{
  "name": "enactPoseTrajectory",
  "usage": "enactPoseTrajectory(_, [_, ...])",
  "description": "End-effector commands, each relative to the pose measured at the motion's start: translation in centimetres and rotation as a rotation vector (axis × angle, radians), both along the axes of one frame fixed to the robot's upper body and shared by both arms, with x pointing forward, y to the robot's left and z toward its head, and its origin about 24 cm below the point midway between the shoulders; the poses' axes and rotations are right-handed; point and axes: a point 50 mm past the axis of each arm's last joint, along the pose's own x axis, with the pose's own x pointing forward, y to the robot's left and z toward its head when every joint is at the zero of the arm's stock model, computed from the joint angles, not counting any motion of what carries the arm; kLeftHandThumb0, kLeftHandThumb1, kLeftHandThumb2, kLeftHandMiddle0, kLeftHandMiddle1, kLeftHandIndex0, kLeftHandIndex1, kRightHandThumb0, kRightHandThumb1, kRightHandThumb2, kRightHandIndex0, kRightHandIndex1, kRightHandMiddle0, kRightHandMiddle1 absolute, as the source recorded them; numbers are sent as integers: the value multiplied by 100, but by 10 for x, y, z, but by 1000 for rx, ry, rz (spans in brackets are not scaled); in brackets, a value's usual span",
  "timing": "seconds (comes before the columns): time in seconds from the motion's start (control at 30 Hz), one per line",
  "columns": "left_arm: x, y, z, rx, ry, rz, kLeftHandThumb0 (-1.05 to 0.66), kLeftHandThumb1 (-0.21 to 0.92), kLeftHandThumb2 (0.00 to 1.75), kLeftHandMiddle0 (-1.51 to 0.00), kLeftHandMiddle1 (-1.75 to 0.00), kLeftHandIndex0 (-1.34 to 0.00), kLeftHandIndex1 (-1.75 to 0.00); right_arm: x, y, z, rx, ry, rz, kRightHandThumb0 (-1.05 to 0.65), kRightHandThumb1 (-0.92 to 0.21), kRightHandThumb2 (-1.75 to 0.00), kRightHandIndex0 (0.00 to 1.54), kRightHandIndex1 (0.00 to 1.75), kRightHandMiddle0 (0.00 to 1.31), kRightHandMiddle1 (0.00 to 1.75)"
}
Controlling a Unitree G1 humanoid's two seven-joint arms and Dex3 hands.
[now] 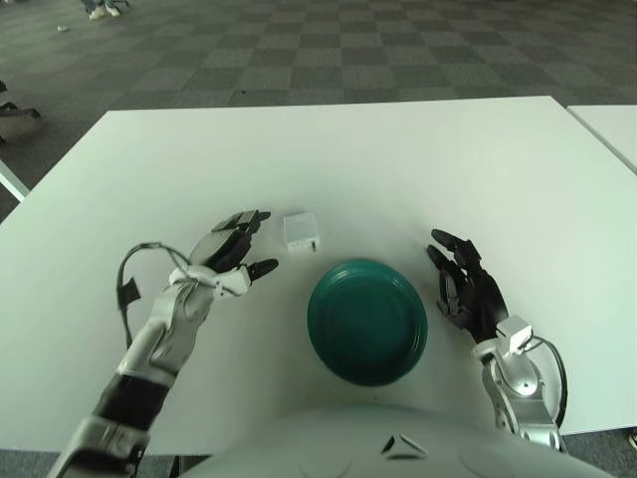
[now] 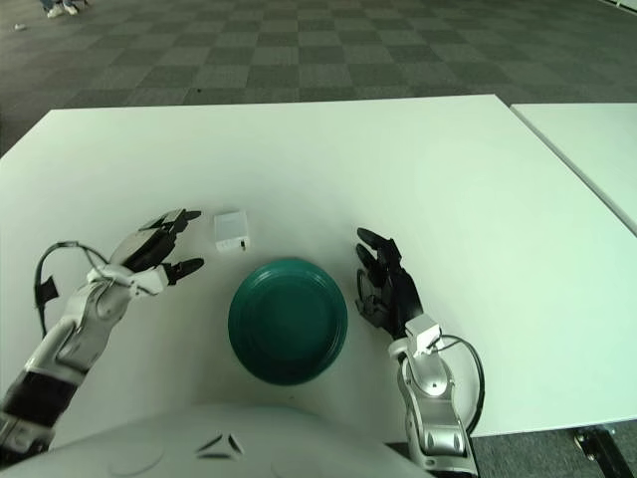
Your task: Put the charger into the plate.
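A white table (image 1: 418, 169) filled most of the frame, with dark checkered carpet (image 1: 328, 50) across the top edge and the corner of a second white table (image 1: 612, 124) at the upper right. The charger (image 1: 301, 232), a small white block, lay on the tabletop a little left of centre, just above and to the left of the plate (image 1: 367, 321). It was outside the plate and apart from its rim. The plate, round and dark green, sat at lower centre on the table, and nothing lay in it.

The left hand (image 1: 227, 257) showed at centre left, reaching in from the lower left corner on a grey forearm with a black cable looped beside the wrist. Its fingers (image 1: 247, 221) were spread and held nothing; the upper fingertips pointed toward the charger and ended just beside its left edge, with a narrow strip of table visible between them. The thumb stuck out lower down, toward the plate's upper left rim. Whether the hand touched the tabletop could not be told from these views.

The right hand (image 1: 466, 289) showed just right of the plate, at lower right of the frame. Its dark fingers were loosely extended toward the top of the frame and grasped nothing.
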Motion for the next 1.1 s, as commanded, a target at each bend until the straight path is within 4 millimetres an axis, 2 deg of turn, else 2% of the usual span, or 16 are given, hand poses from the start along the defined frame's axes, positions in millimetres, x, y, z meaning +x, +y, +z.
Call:
enactPoseTrajectory(0.0, [7,-2,0,61,-4,-45,-105,92,45,-7,0,0,-46,-13,-3,-23,11,145,-22,-82,-92,-73,39,6,0,78])
enactPoseTrajectory(0.37, [16,-10,-7,120,103,-144,-105,92,40,0,0,0,-39,-15,-2,-25,7,145,-25,-81,-92,-75,40,6,0,82])
enactPoseTrajectory(0.7, [22,-14,-7,121,103,-127,-105,92,37,0,0,0,-32,-17,-2,-27,8,151,-33,-82,-92,-75,39,6,0,82])
enactPoseTrajectory(1.07, [25,-14,-5,114,82,-96,-105,92,40,0,0,0,-29,-18,-2,-28,4,154,-38,-82,-92,-77,38,6,0,82])
